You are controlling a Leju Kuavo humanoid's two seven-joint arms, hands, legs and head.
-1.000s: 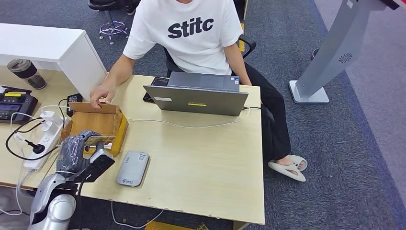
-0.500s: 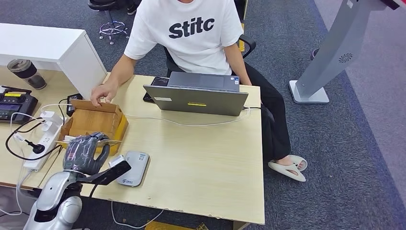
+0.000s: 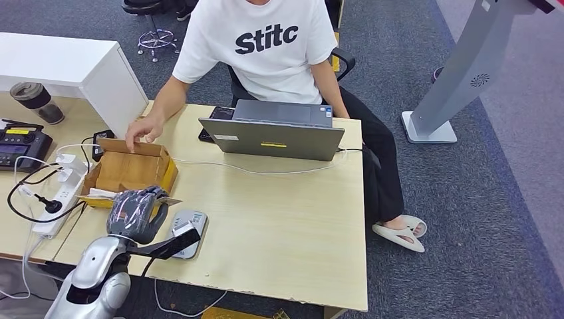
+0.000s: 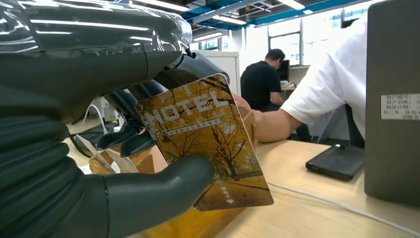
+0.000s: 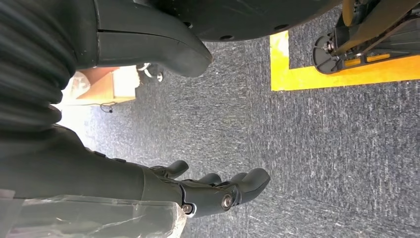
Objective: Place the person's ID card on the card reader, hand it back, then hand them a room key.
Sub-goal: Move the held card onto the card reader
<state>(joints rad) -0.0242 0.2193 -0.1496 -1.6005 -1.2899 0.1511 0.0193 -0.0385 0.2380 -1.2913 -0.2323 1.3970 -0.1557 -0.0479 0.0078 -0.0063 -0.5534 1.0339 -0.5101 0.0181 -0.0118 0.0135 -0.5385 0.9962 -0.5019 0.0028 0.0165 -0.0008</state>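
Key step. Left hand [image 3: 136, 214] is pinching the hotel key card [image 4: 205, 141] between thumb and fingers, hovering at the box's [image 3: 133, 171] 6 o'clock edge, beside the reader [image 3: 188, 231]. Right hand [image 5: 208, 191] is hanging empty, fingers loosely apart (over carpet). Next: carrying it toward the person [image 3: 263, 46] at 12 o'clock.

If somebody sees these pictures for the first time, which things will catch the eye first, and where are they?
First the left hand at the near left of the table, pinching a yellow hotel key card between thumb and fingers, beside the grey card reader. Next the person in a white shirt seated behind a grey laptop, one hand on the rim of the cardboard box.
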